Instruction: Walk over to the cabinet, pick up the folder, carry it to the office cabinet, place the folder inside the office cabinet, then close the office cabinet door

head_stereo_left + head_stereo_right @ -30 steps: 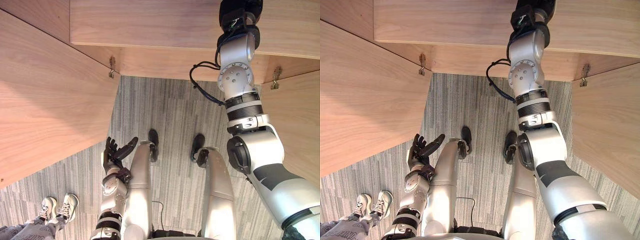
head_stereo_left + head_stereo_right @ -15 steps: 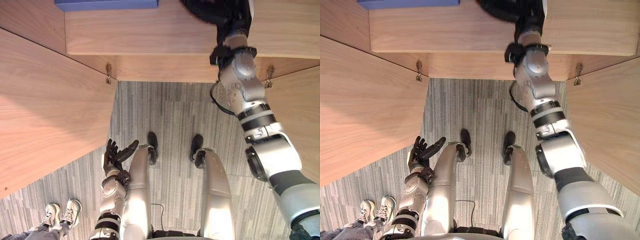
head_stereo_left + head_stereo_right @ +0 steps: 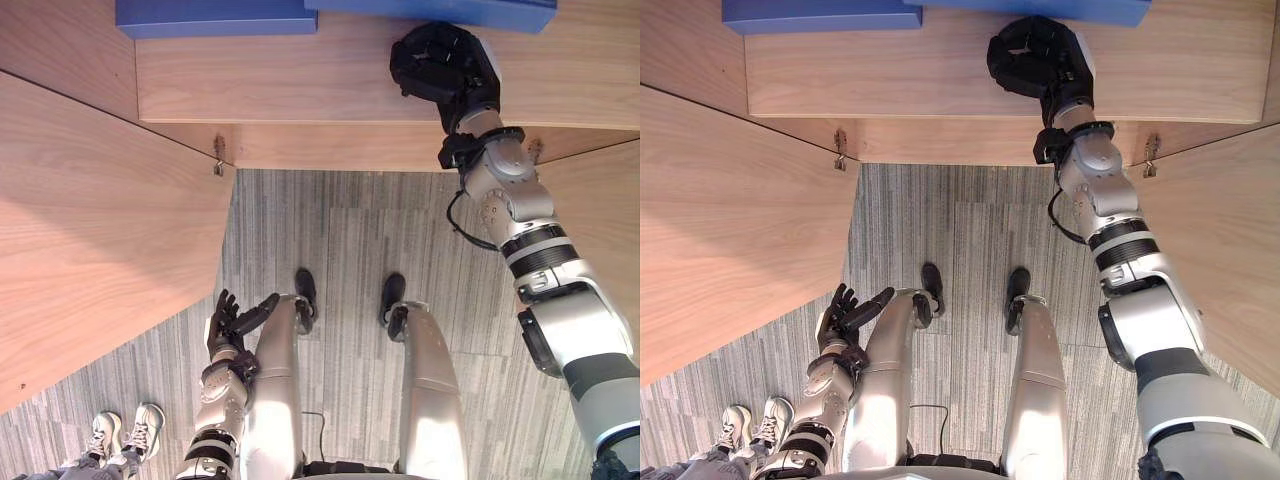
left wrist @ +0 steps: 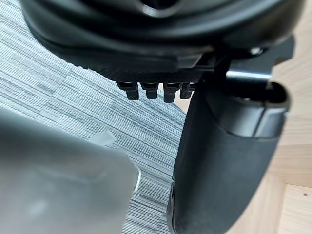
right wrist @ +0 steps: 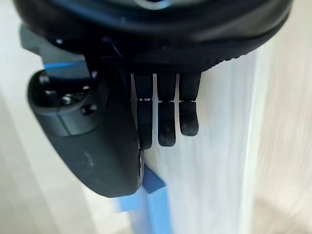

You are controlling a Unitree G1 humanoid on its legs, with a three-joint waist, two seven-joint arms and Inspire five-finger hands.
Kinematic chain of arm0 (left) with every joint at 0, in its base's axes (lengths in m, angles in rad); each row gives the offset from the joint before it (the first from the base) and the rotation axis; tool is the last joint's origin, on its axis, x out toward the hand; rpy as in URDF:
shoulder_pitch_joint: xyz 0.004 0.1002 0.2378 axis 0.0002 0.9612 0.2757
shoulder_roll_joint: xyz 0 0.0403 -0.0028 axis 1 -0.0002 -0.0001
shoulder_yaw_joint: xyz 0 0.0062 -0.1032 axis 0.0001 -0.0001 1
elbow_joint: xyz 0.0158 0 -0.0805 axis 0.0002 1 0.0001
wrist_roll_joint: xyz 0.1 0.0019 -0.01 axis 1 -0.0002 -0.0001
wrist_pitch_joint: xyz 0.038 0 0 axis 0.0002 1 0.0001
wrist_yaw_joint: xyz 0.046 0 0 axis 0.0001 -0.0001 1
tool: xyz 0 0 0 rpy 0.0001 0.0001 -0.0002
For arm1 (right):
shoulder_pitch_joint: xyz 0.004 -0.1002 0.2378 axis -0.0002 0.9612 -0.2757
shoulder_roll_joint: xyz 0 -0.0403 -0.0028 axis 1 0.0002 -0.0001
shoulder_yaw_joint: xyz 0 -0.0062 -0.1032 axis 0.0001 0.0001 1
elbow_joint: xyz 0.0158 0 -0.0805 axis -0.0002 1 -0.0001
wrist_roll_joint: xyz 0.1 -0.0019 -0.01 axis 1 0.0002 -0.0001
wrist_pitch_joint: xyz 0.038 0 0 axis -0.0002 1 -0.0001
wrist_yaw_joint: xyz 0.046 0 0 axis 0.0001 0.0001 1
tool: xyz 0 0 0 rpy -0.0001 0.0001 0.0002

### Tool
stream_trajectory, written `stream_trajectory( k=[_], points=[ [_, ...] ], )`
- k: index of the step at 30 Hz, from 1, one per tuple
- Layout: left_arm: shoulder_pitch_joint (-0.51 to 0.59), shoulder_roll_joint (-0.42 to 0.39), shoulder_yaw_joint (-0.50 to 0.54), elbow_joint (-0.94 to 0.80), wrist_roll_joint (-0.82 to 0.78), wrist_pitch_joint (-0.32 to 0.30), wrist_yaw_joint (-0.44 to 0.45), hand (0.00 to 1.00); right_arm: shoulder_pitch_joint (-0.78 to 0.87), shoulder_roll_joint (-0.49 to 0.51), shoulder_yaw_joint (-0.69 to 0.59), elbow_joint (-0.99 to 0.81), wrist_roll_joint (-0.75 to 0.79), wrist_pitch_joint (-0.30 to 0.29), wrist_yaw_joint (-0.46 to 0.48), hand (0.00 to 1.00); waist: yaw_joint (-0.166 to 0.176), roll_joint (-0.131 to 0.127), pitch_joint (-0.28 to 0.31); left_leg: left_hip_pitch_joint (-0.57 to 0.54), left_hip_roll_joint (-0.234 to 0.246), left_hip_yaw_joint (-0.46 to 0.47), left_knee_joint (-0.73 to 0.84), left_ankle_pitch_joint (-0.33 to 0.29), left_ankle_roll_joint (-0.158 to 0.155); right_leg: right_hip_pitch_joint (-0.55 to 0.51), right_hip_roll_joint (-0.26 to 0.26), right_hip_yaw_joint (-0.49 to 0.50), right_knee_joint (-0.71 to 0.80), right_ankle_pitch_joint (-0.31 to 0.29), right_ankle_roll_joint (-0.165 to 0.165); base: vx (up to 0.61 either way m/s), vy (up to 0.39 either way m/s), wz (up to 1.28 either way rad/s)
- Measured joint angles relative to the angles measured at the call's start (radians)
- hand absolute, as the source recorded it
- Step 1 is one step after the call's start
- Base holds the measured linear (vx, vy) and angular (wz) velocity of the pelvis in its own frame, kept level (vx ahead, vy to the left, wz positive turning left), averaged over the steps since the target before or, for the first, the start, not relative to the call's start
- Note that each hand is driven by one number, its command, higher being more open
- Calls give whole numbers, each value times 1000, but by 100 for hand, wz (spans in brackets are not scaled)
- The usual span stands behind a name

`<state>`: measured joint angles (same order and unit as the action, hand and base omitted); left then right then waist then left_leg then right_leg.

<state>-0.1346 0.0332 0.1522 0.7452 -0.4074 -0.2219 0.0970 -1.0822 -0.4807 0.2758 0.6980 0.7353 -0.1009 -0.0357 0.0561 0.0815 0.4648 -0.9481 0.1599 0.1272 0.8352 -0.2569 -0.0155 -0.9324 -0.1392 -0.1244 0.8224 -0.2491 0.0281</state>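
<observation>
Left door [image 3: 90, 220] stood wide for access | left hand [image 3: 232, 318] idle by the leg, fingers loose and apart | spare blue folder [image 3: 215, 15] flat on shelf [image 3: 300, 90] | folder [image 3: 440, 12] lay beside it at the shelf's back | right hand [image 3: 1035, 55] just before it, fingers relaxed, gripping nothing; judged placement done, doors not yet closed.

We can read no text, label, brand, number or sign on anything here.
</observation>
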Motion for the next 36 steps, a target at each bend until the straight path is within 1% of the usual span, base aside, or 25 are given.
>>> stream_trajectory(
  k=[2,4,5,8,11,15,19,21,24,27,31,34,36],
  points=[
    [0,-2,8,12,-6,6,0,100,10,34,-22,-9,25,-2,-14,0,-1,-1,0,5,2,3,-4,0,1,7,1,0,-5,4,1,-32,-21,-3],
    [0,-2,18,16,-6,9,1,100,22,86,-38,-28,30,-5,-38,0,-1,-7,-5,8,3,9,-9,2,3,8,3,4,-16,11,3,-30,-19,-5],
    [0,-2,18,16,-6,9,1,100,25,94,-38,-35,28,-5,-43,0,-1,-7,-5,8,3,10,-11,2,4,8,3,4,-21,13,3,-32,-17,-7],
    [0,-3,21,16,-7,11,8,100,26,164,-44,-44,25,-7,-75,0,0,-7,-5,7,5,16,-14,4,7,8,6,7,-31,22,5,-29,-18,-6],
    [-3,-11,42,17,-14,16,13,100,23,232,-78,-44,17,-7,-118,0,3,-7,-5,3,6,16,-14,4,7,8,8,7,-36,26,6,0,0,0],
    [-6,-15,49,19,-35,18,28,100,-21,270,-109,-20,12,-7,-164,0,5,-7,-5,-5,5,13,-14,6,10,1,8,5,-37,27,6,-24,-24,1],
    [-8,-15,47,12,-44,15,31,100,-136,259,-152,63,7,-8,-203,0,7,-7,-5,-22,-2,8,-18,13,14,-12,2,-2,-37,29,5,-34,-33,6],
    [-9,-16,42,4,-44,14,34,100,-174,228,-160,109,7,-8,-211,0,9,-7,-5,-22,-7,6,-22,16,15,-12,-3,-4,-37,30,6,-17,-23,8],
    [-9,-16,36,3,-43,9,36,100,-184,195,-166,119,8,-8,-219,0,10,-7,-5,-23,-11,6,-24,17,16,-12,-6,-4,-38,30,7,-14,-18,3],
    [-9,-17,34,0,-43,7,48,100,-183,142,-197,124,6,-8,-230,0,10,-7,-5,-23,-16,7,-30,24,16,-10,-12,-5,-44,36,9,-17,-18,3],
    [-9,-17,29,0,-43,7,57,100,-161,82,-243,123,-58,-8,-244,0,6,-7,-5,-15,-16,8,-26,24,17,1,-13,-5,-50,43,11,-34,-14,-1],
    [-8,-14,16,-6,-42,7,58,100,-51,59,-270,18,-121,-8,-256,0,-2,-7,-5,23,-11,21,-29,24,17,43,-11,-3,-67,49,16,-37,-11,-5],
    [-5,-19,11,-24,-42,8,57,100,77,64,-269,-152,-170,-9,-261,0,-8,-7,-5,58,3,35,-35,22,18,80,1,3,-94,61,19,-47,-9,-18]
  ],
)
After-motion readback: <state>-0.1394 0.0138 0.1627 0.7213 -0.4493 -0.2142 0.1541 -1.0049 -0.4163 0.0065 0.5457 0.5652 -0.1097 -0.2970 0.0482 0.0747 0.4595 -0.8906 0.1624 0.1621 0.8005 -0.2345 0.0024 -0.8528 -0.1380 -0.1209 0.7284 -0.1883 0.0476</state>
